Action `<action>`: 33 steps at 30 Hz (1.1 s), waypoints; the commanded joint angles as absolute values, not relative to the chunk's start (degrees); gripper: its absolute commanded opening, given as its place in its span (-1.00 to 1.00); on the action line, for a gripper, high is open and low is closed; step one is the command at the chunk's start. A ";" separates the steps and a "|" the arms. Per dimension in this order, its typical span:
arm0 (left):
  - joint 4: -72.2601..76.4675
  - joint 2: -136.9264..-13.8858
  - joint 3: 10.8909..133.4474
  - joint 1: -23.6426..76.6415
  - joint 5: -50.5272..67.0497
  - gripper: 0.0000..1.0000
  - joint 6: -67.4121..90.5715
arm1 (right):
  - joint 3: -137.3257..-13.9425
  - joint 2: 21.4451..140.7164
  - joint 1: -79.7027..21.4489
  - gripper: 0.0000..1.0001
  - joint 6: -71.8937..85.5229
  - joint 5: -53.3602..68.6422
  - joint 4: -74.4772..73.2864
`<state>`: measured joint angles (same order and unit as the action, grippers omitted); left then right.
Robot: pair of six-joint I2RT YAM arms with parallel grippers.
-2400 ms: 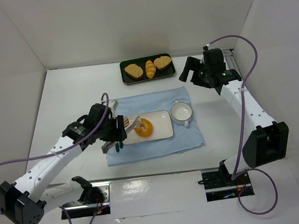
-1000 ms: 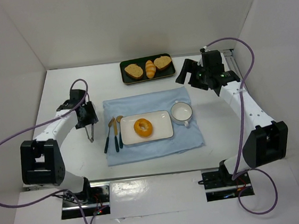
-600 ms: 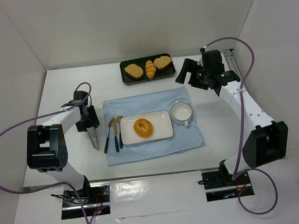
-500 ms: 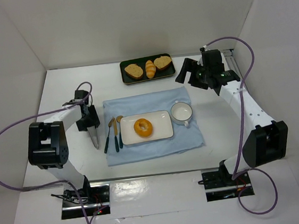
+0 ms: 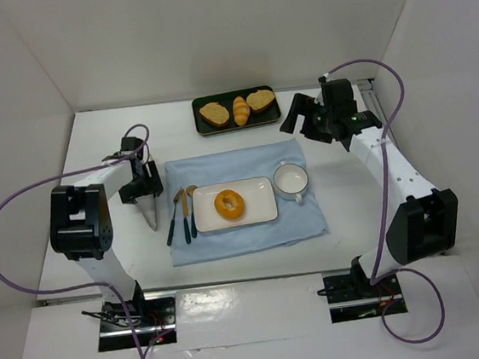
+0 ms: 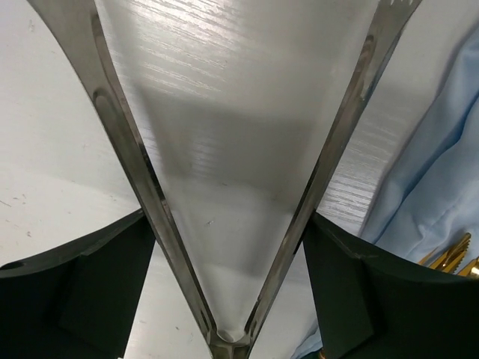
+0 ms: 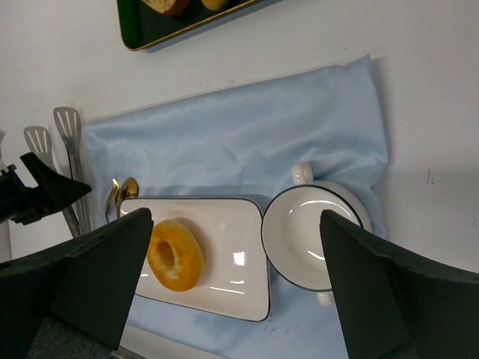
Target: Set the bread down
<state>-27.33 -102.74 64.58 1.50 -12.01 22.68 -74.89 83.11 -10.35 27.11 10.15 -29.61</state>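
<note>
Logging state: bread (image 5: 229, 204) sat flat on the white plate (image 5: 260, 207), left of centre, nothing touching it. Plate lay on the blue cloth (image 5: 238, 162). Cup (image 5: 291, 178) was just beside the plate's right end, cutlery (image 5: 181, 213) just beside its left end, both on the cloth. Dark tray (image 5: 201, 123) sat at the back of the worktop (image 5: 346, 211), apart from the cloth, carrying two toast slices (image 5: 214, 113) with a roll (image 5: 241, 110) between them.

Left jaws stood wide around the tongs (image 5: 150, 213) near the hinge. The fingers (image 6: 82, 284) lay one against each tong arm, arms splayed in a V. Couldn't tell if that was a real clamp or just contact. Tongs pointed toward the back, over bare worktop just left of the cloth.

Right jaws were wide open, holding nothing, up over the far right of the worktop.
</note>
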 commanded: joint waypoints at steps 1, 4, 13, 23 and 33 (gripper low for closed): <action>-30.40 -104.68 66.36 1.14 -15.20 0.81 22.15 | -77.78 84.10 -10.28 1.00 26.46 11.07 -27.07; -30.93 -104.16 66.88 1.14 -16.78 0.91 22.15 | -77.78 84.64 -10.28 1.00 26.46 11.07 -27.07; -33.31 -95.64 69.78 1.14 -23.20 1.00 23.73 | -77.78 85.17 -10.28 1.00 26.98 11.07 -27.07; -36.47 -78.41 74.36 4.65 -19.53 1.00 27.67 | -77.26 84.55 -11.34 1.00 26.98 9.50 -26.54; -32.78 -59.26 65.85 17.04 -5.80 1.00 38.32 | -78.76 83.32 -16.79 1.00 29.26 -0.34 -31.81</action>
<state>-33.98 -62.81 68.55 13.67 -9.87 33.80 -76.62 85.01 -15.75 27.94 4.40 -30.20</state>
